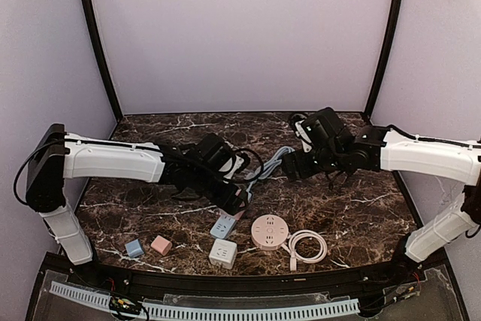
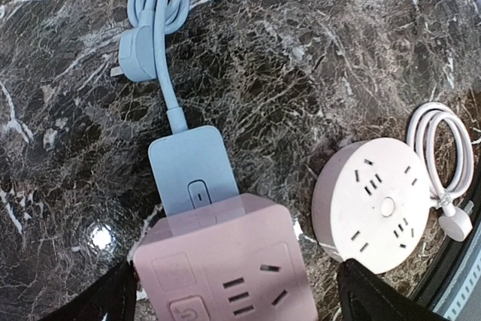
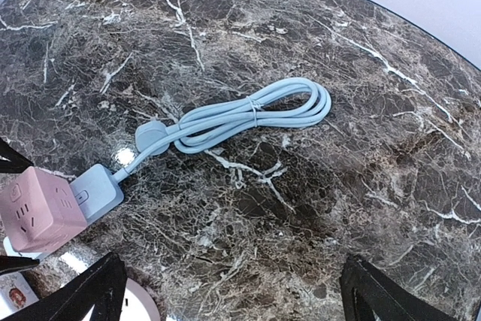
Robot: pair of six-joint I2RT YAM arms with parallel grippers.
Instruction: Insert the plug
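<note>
Pink cube socket [image 2: 218, 268] sits between the 2 fingers [image 2: 105, 302] of the left gripper [image 2: 233, 291]; the jaws stand spread to either side of it, one finger close against the cube's edge, the other with a thin strip of table showing beside the cube; whether they press on it I cannot tell. The cube rests on the middle of the blue power strip [image 2: 189, 171], covering it up to just short of the strip's switch; its top face shows 1 set of slots and 2 buttons. From the strip's far end a blue cord runs to a tied coil [image 3: 255, 114]; the blue plug [image 2: 137, 52] lies flat on the dark marble table [image 2: 316, 73], touching the cord beside the coil, its prongs pointing off to the side.

Right gripper [image 3: 233, 291] hovers over the coil side of the table, its jaws wide apart with only bare marble between them.

Near the strip stands a round pale socket [image 2: 379, 204] with its white cable [image 2: 443, 148] looped just beside it. Toward the near edge lie a white cube [image 1: 222, 253], a small pink block [image 1: 161, 244] and a small blue block [image 1: 134, 248].
</note>
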